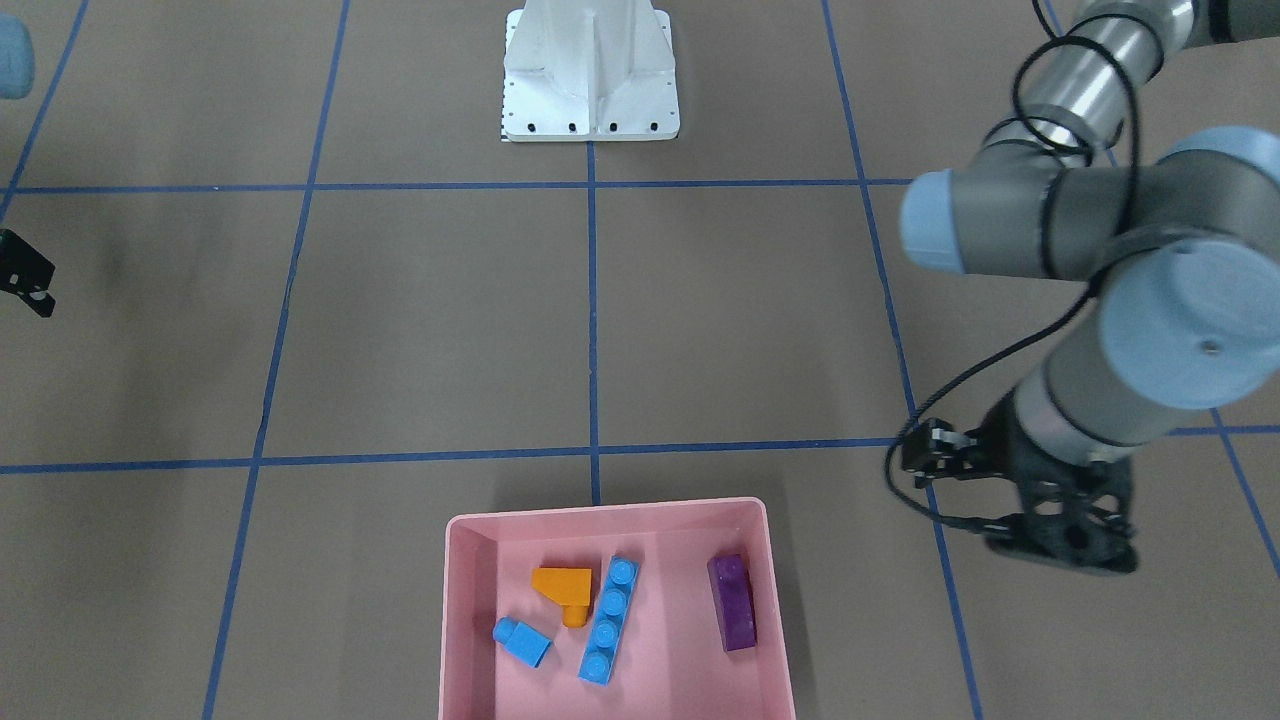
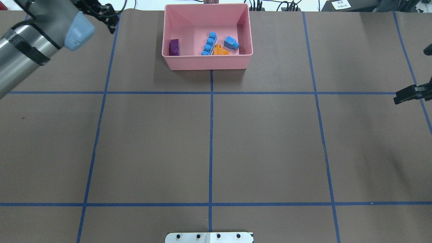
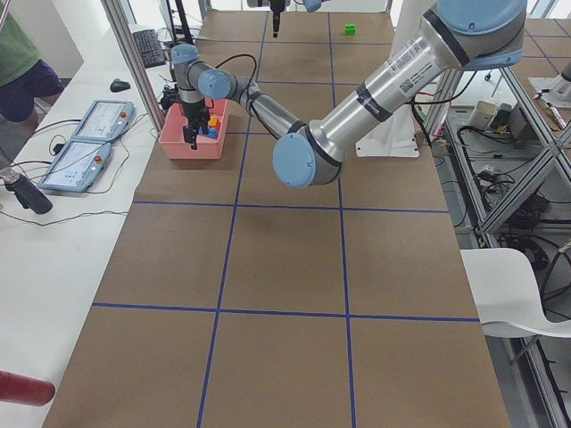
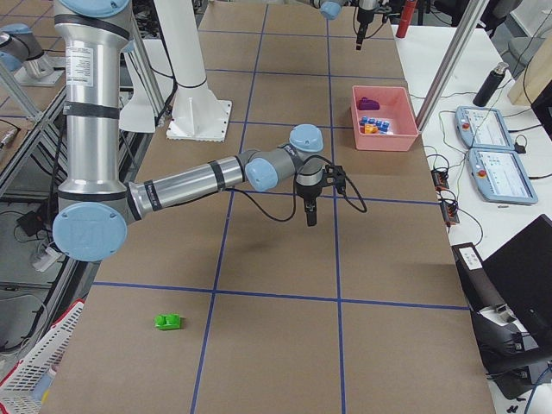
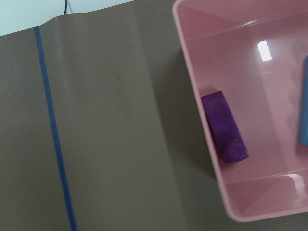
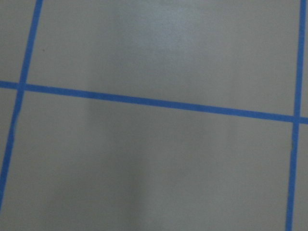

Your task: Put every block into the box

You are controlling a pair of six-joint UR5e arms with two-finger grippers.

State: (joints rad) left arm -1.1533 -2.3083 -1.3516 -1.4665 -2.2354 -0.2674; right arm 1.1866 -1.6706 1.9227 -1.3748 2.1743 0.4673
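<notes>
The pink box (image 1: 605, 508) holds the orange sloped brick (image 1: 562, 585), the small blue brick (image 1: 522, 640), the long blue brick (image 1: 608, 620) and the purple brick (image 1: 733, 602). The purple brick also shows in the left wrist view (image 5: 224, 126). The green brick (image 4: 168, 322) lies alone on the table far toward the robot's right end. It is outside the overhead and front views. My left gripper (image 1: 1065, 545) hangs beside the box, outside its purple-brick end. Its fingers are open. My right gripper (image 2: 398, 99) points down over bare table, is open and holds nothing.
The white robot base (image 1: 590, 75) stands at the table's middle edge. Blue tape lines (image 2: 211, 135) divide the brown table. Tablets and cables (image 4: 487, 147) lie on the side bench beyond the box.
</notes>
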